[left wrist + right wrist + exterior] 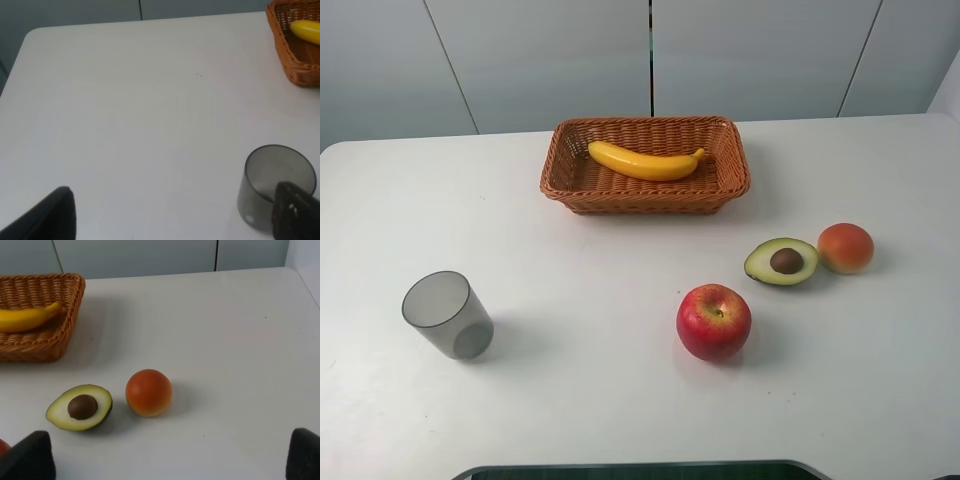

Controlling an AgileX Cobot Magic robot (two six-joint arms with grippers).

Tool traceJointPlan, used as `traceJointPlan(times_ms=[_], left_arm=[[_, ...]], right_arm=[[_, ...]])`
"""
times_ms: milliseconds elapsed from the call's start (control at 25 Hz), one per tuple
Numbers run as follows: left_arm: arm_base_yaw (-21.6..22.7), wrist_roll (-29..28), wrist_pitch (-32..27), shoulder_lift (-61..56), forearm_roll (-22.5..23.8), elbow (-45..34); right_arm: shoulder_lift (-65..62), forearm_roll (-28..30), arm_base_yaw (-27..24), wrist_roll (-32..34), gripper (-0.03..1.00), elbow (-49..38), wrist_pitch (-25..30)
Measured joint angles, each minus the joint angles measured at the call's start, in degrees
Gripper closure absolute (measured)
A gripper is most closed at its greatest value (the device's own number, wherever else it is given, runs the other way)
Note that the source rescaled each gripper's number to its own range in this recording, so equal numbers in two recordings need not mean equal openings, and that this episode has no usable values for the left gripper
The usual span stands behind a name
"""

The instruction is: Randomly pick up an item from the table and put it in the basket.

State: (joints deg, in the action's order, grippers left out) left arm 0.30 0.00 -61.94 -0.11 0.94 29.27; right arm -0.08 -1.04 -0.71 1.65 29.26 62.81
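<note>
Banana (645, 162) inside wicker basket (645, 196); grey cup (447, 315) apart

Matte black fingertips (30, 457), rounded edges

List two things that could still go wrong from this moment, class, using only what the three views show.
1. The banana already lies in the basket; another arm pass could nudge that light-looking basket across the table.
2. The grey cup sits well below the left gripper's fingers, but a careless move down may tip it.

light: bright, even | shadows: soft, short | focus: sharp; near edges blurred
</note>
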Motion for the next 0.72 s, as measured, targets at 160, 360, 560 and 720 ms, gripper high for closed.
traceJointPlan(times_ms=[160, 360, 560, 720], left_arm=[[0.0, 0.0, 0.0, 0.0, 0.0, 0.0], [0.0, 0.0, 0.0, 0.0, 0.0, 0.0], [0.0, 0.0, 0.0, 0.0, 0.0, 0.0], [0.0, 0.0, 0.0, 0.0, 0.0, 0.0]], right_arm=[[0.0, 0.0, 0.0, 0.0, -0.03, 0.0, 0.0], [0.0, 0.0, 0.0, 0.0, -0.03, 0.0, 0.0], [0.0, 0.0, 0.0, 0.0, -0.03, 0.0, 0.0], [0.0, 0.0, 0.0, 0.0, -0.03, 0.0, 0.0]])
